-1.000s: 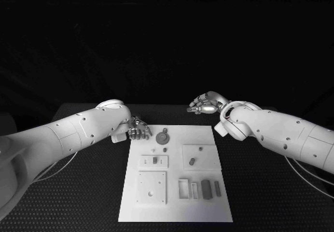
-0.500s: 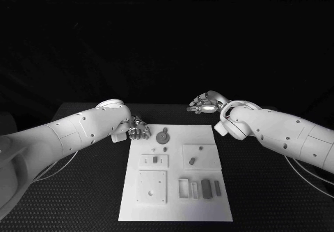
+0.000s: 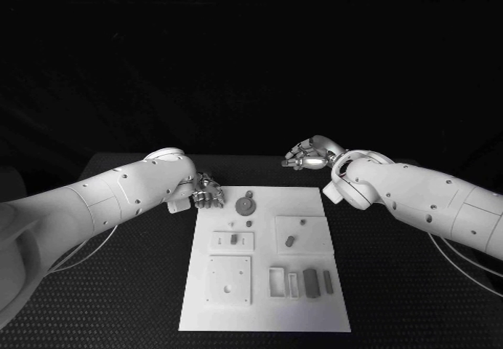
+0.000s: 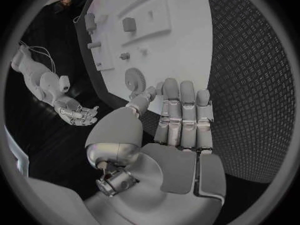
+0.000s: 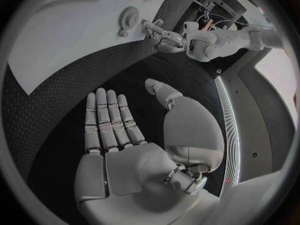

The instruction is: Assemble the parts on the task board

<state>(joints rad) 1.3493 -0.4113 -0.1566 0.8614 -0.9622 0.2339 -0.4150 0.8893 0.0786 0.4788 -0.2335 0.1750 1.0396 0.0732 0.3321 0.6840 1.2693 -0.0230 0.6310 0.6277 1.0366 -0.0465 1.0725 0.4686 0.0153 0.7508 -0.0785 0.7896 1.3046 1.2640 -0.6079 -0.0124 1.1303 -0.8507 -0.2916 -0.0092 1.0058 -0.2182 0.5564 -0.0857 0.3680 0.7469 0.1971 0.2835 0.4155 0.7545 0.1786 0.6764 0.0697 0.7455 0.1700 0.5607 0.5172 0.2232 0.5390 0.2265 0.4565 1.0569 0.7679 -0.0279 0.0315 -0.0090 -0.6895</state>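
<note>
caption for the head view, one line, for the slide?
The left hand rests curled and the right hovers part open, both empty, at the far end of the task board, its parts untouched.

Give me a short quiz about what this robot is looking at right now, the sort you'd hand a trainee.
1. True or false: the left hand holds one of the small parts.
2. Which hand is nearer the round gear on the task board?
   A. the left hand
   B. the right hand
3. Fill the gap: the right hand hovers beyond the board's ____ edge, as seen from the robot.

Key
1. False: in the left wrist view its fingers are curled, with nothing in them.
2. A. The left hand is just beside the board's corner by the gear; the right hand is further back.
3. Far.
</note>
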